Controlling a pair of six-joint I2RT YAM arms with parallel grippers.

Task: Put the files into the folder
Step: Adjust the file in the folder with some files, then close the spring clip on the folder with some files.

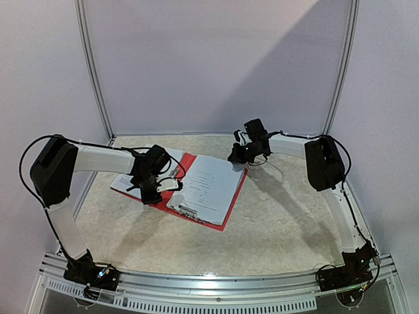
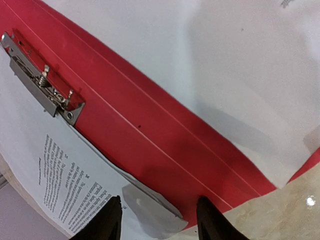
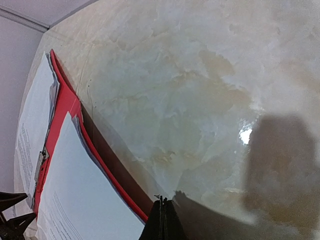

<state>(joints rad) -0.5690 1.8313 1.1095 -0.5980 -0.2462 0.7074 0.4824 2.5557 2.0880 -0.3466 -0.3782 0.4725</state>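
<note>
Place: we take this for a robot test cell in a lab.
Walls: we see plain pale panels [image 1: 216, 65] joined by metal strips [image 1: 95, 72].
Bench: we see a marble-patterned table [image 1: 281, 222], its near edge an aluminium rail [image 1: 216, 282] carrying the left arm [image 1: 65, 222] and right arm [image 1: 345, 210].

Light is soft and fairly even. A broad diagonal shadow darkens the back wall [image 1: 288, 78] at upper right. In the right wrist view a small glare spot shines on the glossy tabletop [image 3: 200, 75], beside a dark, soft-edged shadow at lower right. Left wrist view: print on the files [image 2: 65, 185] is slightly soft.
</note>
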